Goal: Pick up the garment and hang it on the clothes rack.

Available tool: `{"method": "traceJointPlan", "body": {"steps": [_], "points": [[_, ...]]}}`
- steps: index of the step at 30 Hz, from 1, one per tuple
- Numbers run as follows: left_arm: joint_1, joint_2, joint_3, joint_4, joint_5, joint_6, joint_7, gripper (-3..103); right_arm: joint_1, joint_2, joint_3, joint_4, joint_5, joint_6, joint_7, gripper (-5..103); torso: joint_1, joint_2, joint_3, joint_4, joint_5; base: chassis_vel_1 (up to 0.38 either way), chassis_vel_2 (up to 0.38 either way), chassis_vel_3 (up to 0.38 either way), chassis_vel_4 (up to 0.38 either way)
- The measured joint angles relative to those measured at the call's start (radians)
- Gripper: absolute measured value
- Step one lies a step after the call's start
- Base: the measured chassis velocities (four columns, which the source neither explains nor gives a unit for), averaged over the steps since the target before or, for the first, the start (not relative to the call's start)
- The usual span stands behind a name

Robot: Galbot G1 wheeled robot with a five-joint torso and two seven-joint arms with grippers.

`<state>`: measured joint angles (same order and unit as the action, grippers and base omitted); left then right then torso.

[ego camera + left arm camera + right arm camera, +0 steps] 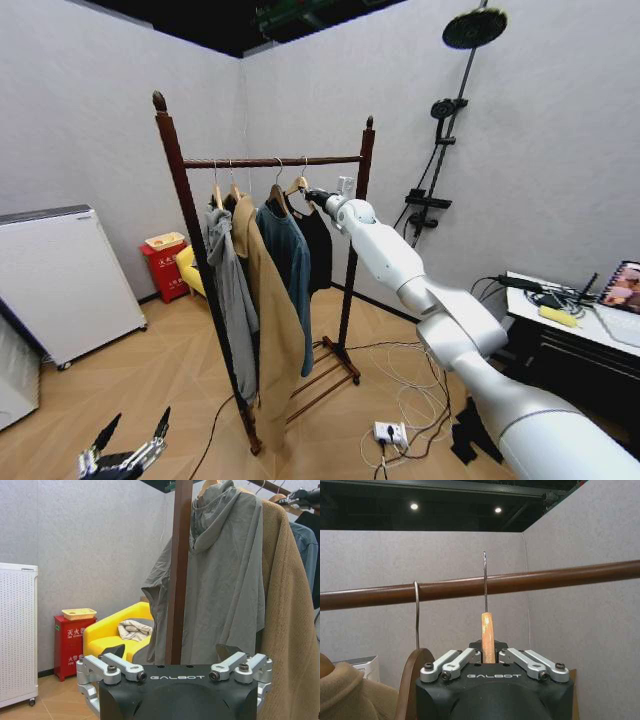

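The garment [318, 245] is hanging at the clothes rack [272, 160] rail's 3 o'clock end while the right claw [489, 656] is pinching its wooden hanger [488, 635], whose hook looks not yet seated over the rail, so seating it there seems due next; the left claw [128, 452] is idling spread, low at 7 o'clock.

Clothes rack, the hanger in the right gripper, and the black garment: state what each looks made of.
The clothes rack: dark reddish-brown wood, smooth, slightly glossy; turned knob tops.
The hanger, clamped by the right gripper: pale wood body, thin grey wire hook, probably metal.
The garment: soft matte black cloth hanging in folds; the fibre can't be judged.
The left gripper hangs low, open.
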<state>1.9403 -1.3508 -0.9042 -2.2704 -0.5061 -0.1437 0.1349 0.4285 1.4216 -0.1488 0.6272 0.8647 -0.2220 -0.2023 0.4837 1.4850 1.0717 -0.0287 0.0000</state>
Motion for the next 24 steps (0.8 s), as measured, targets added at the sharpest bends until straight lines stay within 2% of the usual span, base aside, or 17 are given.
{"method": "traceJointPlan", "body": {"steps": [5, 7, 8, 10, 12, 14, 24], "points": [[0.000, 0.000, 0.000, 0.000, 0.000, 0.000, 0.000, 100, 0.029, 0.010, -0.007, -0.020, -0.004, -0.005, -0.003, 10, 0.000, 0.000, 0.000, 0.0000, 0.0000, 0.000, 0.000, 0.000, 0.000], [0.000, 0.000, 0.000, 0.000, 0.000, 0.000, 0.000, 100, 0.050, 0.012, -0.023, -0.019, -0.016, -0.053, 0.001, 10, 0.000, 0.000, 0.000, 0.0001, -0.0001, 0.000, 0.000, 0.000, 0.000], [0.000, 0.000, 0.000, 0.000, 0.000, 0.000, 0.000, 100, 0.050, 0.012, -0.023, -0.019, -0.016, -0.053, 0.001, 10, 0.000, 0.000, 0.000, 0.0001, -0.0001, 0.000, 0.000, 0.000, 0.000], [0.000, 0.000, 0.000, 0.000, 0.000, 0.000, 0.000, 100, 0.080, -0.006, -0.060, 0.004, -0.012, -0.158, 0.000, 10, 0.000, 0.000, 0.000, 0.0001, 0.0000, 0.000, 0.000, 0.000, 0.000], [0.000, 0.000, 0.000, 0.000, 0.000, 0.000, 0.000, 100, 0.089, -0.009, -0.067, 0.004, -0.011, -0.174, -0.001, 10, 0.000, 0.000, 0.000, 0.0000, 0.0000, 0.000, 0.000, 0.000, 0.000], [0.000, 0.000, 0.000, 0.000, 0.000, 0.000, 0.000, 100, 0.133, -0.013, -0.089, -0.016, -0.007, -0.232, -0.013, 10, 0.000, 0.000, 0.000, -0.0002, 0.0000, 0.000, 0.000, 0.000, 0.000], [0.000, 0.000, 0.000, 0.000, 0.000, 0.000, 0.000, 100, 0.208, 0.003, -0.157, -0.116, -0.004, -0.290, -0.049, 10, 0.000, 0.000, 0.000, 0.0000, 0.0000, 0.000, 0.000, 0.000, 0.000]]}}
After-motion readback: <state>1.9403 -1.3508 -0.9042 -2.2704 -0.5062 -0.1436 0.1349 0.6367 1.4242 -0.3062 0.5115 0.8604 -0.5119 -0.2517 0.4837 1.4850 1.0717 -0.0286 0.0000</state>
